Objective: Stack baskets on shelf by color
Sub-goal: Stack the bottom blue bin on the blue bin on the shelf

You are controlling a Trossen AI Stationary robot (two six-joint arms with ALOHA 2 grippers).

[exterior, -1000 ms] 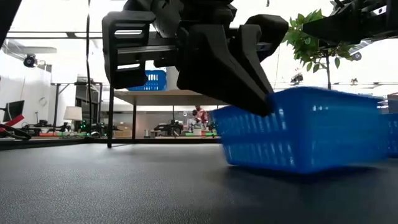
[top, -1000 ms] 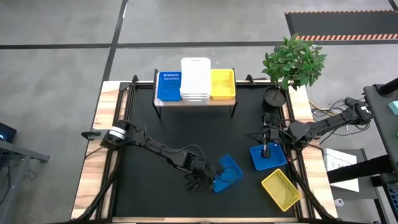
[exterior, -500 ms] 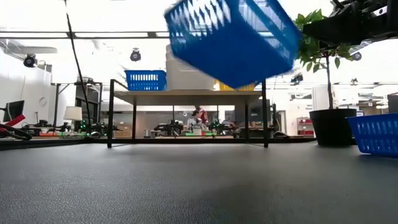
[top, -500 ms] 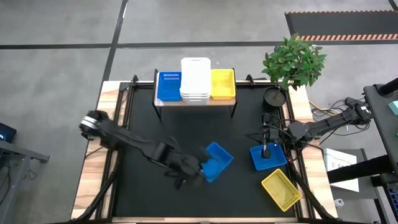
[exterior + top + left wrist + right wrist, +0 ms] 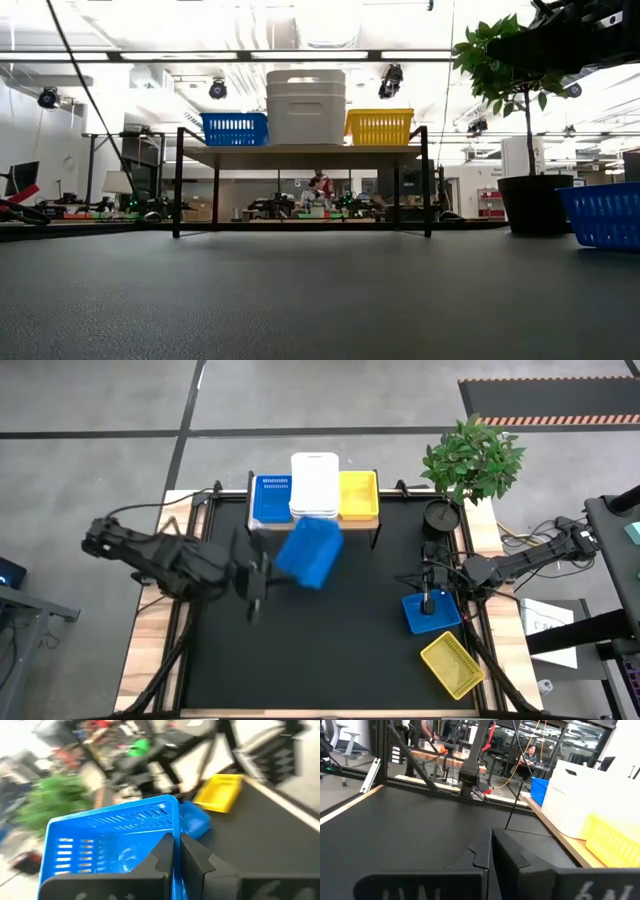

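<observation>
Just in front of the shelf [image 5: 314, 520] at the desk's [image 5: 330, 660] far edge, the left end effector [image 5: 268, 566] is gripping a blue basket [image 5: 309, 552] in the air, while the clenched right end effector [image 5: 429, 598] is hovering over another blue basket [image 5: 431, 612].

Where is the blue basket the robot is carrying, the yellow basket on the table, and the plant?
carried blue basket [image 5: 310, 552], high view, its middle.
yellow basket on the table [image 5: 452, 664], high view, its perforated bottom.
plant [image 5: 472, 457], high view, its leaves.
</observation>
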